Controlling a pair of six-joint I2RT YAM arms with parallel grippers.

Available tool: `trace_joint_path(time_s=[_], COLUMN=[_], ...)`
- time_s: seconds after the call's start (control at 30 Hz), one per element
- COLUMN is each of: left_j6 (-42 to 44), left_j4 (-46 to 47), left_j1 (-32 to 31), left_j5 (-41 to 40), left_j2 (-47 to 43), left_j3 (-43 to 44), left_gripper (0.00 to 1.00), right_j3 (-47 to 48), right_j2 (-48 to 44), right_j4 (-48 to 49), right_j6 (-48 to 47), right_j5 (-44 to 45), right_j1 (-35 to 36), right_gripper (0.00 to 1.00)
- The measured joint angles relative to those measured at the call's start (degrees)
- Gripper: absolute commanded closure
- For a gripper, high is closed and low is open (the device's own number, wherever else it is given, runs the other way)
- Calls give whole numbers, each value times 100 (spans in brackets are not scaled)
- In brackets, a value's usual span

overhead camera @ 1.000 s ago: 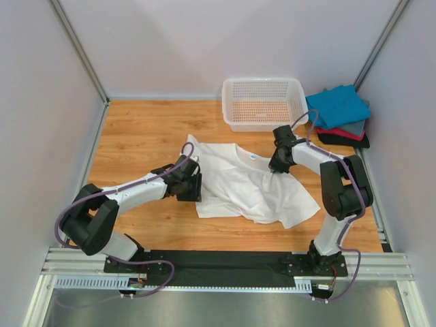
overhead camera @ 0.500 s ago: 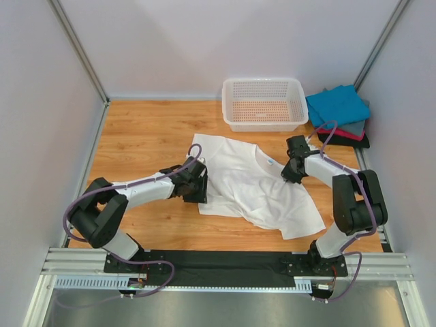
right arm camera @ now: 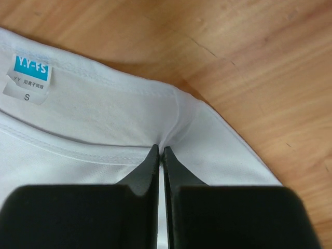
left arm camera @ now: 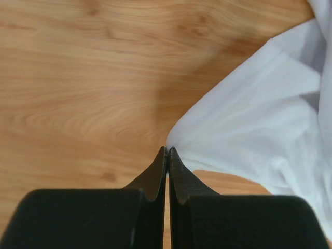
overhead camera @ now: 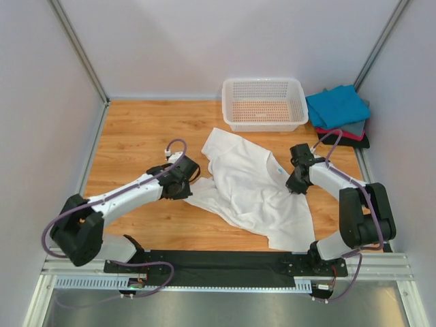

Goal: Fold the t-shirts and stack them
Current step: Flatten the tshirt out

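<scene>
I see the white t-shirt (overhead camera: 252,187) as soft matt cloth, wrinkled, with stitched seams at the collar. Its neck label (right arm camera: 30,72) is smooth printed fabric. The table (overhead camera: 136,136) is smooth grained wood with a slight sheen. The basket (overhead camera: 262,125) is white plastic mesh. The left gripper (left arm camera: 167,153) and right gripper (right arm camera: 160,151) look like matt black plastic. The folded t-shirts (overhead camera: 338,109) are matt cloth.

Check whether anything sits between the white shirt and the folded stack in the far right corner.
The right gripper and part of its arm do. Otherwise bare table lies between the white t-shirt and the folded stack; the basket sits left of that line. The left gripper and right gripper are each shut on the shirt's cloth.
</scene>
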Motion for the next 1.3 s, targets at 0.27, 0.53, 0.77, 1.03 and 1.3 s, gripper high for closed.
trace_joint_path(time_s=[0.27,0.53,0.77,1.03,1.3], left_j6=[-1025,-1958,-2199,-2197,-1097], left_j4=[-1727,-3381,-3866,-3908,-3233], left_j1=[868,1401,1408,1408,1408], left_j5=[-986,-1729,-1408,-745,-1344], left_j2=[-1576,-2446,-3023,-3152,-2516], left_j3=[-103,-85,-435,-754,608], left_gripper=[100,100,100,24,13], right_j3=[-413,-914,-949,450,1222], right_j2=[-957,-1644,-1561,-1676,-1355], right_j4=[-822,-1283,-1506,-1952,-704], right_j6=[68,247,258,-205,-1032], right_j5=[234,133,76,68,-715], right_j1=[-33,-39,-55,-55,63], right_gripper=[100,94,62,46,34])
